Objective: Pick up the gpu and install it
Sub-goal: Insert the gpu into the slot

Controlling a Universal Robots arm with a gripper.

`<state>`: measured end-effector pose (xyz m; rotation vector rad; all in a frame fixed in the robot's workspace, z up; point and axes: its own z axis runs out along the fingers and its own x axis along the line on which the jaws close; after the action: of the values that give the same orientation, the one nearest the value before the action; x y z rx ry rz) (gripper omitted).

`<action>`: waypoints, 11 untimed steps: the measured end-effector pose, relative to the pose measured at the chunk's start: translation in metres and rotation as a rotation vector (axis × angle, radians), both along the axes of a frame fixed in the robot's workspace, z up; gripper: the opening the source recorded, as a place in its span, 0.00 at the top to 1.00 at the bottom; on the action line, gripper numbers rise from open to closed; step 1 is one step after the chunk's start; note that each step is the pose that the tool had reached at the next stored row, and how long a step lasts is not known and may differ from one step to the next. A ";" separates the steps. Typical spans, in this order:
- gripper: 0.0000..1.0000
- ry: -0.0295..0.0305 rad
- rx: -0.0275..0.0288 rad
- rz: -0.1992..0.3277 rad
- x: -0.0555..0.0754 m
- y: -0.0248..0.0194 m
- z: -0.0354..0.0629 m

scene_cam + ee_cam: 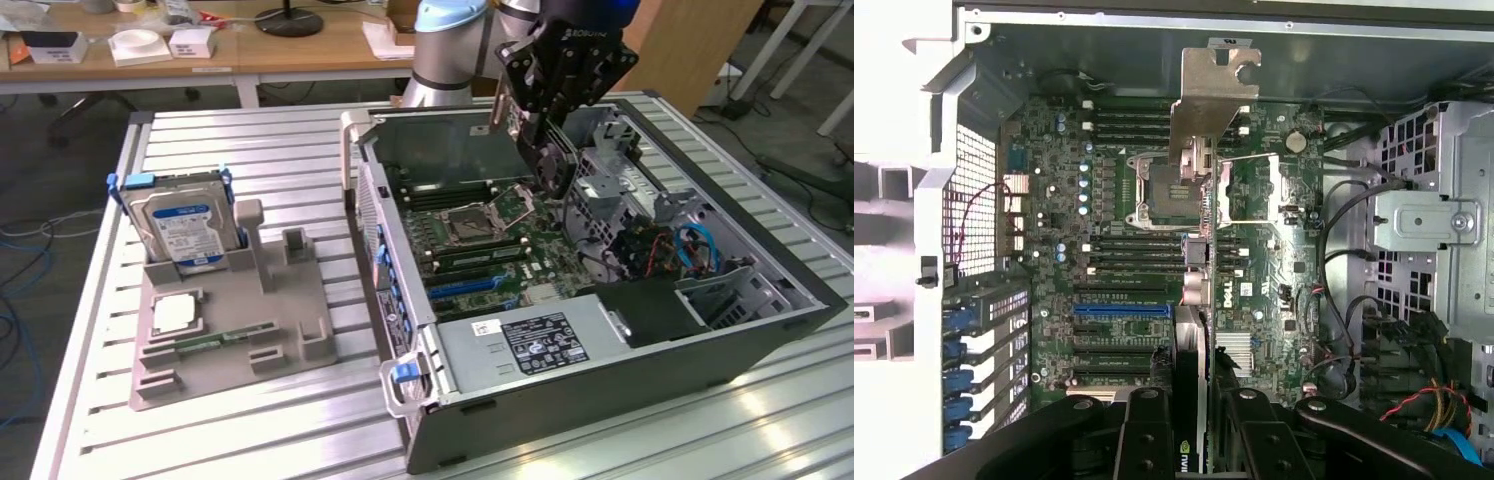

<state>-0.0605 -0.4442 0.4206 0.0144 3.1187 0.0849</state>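
Starting at the exterior view's left, a hard drive (pixel 187 225) stands upright at the far end of a grey tray (pixel 300 330), and the writing on its blue label is too small to read. Nearer on the same tray lie a square processor chip (pixel 176 313) and a slim memory stick (pixel 214 342). Bare slatted table (pixel 240 140) runs all round it, with plenty of room there. Moving right, the open computer case (pixel 601 400) lies on its side, its power supply (pixel 527 338) at the near edge carrying a black label with print I can't make out. Above the motherboard (pixel 487 250) hangs the gripper (pixel 545 160), with "ROBOTIQ" on its body, and it's pinching the gpu (pixel 502 100) edge-on. In the wrist view the fingers (pixel 1149 420) squeeze the gpu (pixel 1195 270) from both sides. An NVIDIA logo peeks out between them, the silver bracket (pixel 1209 95) points at the case's far side wall, and "DELL" shows on the board just beside the card. It's tight at the exterior view's right, where a metal drive cage (pixel 607 190) and blue cables (pixel 701 245) crowd in.
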 end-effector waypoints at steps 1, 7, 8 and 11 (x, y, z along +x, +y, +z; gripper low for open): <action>0.74 0.0000 0.0000 0.000 0.000 0.0000 0.0000; 0.74 0.0000 0.0001 0.038 0.000 -0.0001 0.0000; 0.74 0.0000 -0.0001 0.049 0.000 -0.0001 0.0000; 0.74 -0.0001 0.0001 0.076 0.000 -0.0001 0.0000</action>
<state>-0.0605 -0.4443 0.4206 -0.1035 3.1190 0.0863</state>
